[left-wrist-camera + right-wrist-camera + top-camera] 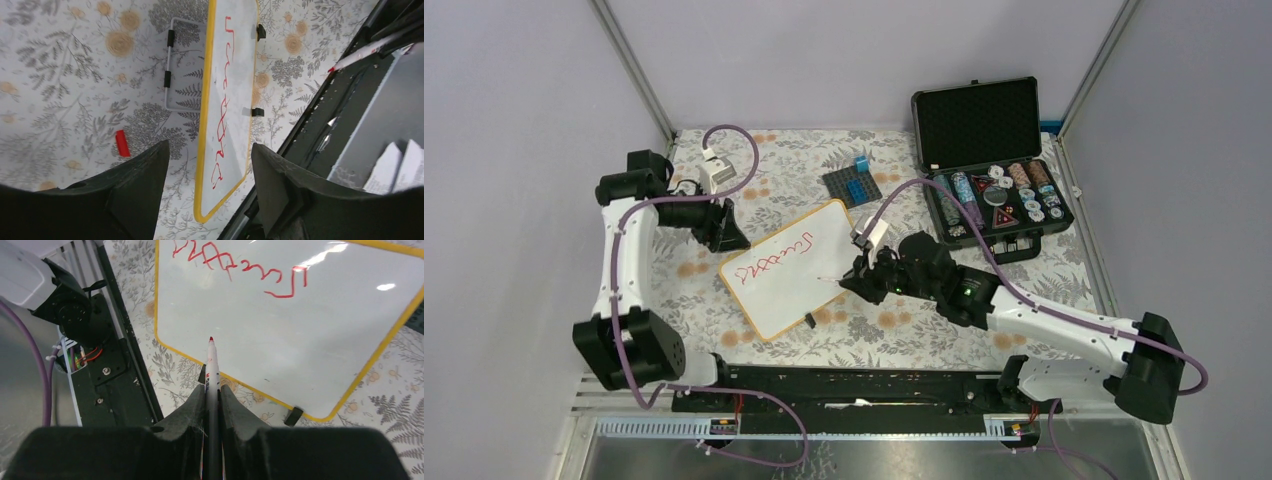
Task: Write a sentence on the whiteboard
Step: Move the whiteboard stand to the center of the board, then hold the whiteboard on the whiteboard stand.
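The whiteboard [796, 285] is lying flat at the middle of the flower-patterned worktop [894, 335], turned askew so that its long sides are running from 8 toward 2 o'clock in the top view. The sentence [774, 256] is showing as a single line of red scribble along the long side facing 11 o'clock; the rest of the white surface is blank.

The right pincer [856, 276] is reaching in from 3 o'clock of the whiteboard and is clenching a red marker [212, 365] tightly between its two fingers [190, 412], the barrel sticking straight out ahead. The red tip is sitting over the blank white area just inside the yellow frame, on the side away from the sentence; whether it is touching the surface I cannot tell.

The left pincer [724, 226] is hanging at 10 o'clock of the whiteboard, just beside its frame, with its jaws spread wide and nothing gripped between them. In its own wrist view the whiteboard and the sentence are appearing through the gap, below the fingers.

A red cap [122, 143] is lying on the worktop beside a wire stand [172, 65]. A grey baseplate [849, 186] is resting at 12 o'clock of the whiteboard, and an open black case [989, 170] at 2 o'clock.
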Available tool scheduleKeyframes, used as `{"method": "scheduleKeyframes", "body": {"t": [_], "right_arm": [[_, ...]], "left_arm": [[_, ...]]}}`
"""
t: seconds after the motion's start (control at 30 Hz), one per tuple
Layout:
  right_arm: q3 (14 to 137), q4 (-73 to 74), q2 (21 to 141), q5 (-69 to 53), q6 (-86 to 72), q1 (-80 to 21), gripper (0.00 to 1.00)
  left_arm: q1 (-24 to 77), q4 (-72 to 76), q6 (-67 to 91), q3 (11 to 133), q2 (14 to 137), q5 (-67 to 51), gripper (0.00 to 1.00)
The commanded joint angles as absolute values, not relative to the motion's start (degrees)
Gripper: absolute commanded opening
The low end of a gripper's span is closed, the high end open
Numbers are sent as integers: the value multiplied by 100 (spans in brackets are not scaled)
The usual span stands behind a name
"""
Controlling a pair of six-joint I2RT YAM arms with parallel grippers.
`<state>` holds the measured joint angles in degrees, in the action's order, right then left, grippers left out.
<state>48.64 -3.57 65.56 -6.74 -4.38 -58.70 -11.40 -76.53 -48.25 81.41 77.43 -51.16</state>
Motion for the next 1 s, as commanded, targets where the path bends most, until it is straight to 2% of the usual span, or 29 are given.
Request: {"method": "scheduleKeyframes", "body": {"t": [0.0,0.37,0.6,0.97], "right_arm": [[5175,-864,6802,-1435,-321,-5832,0],[5347,-1522,7638,-2233,-397,-5623,0],[5395,-1860,7965,-2776,-532,-5478,0],[5389,-1846,7969,-2890,-493,-5467,0]], "left_arm": [[-1352,-7869,-5012,8161,7968,-5615,66],[-1295,-7550,-5122,7530,8179,-5725,56],[-1075,-7500,-5109,7525,8392,-5841,34],[-687,-6908,-4514,7615,8606,-5981,1]]}}
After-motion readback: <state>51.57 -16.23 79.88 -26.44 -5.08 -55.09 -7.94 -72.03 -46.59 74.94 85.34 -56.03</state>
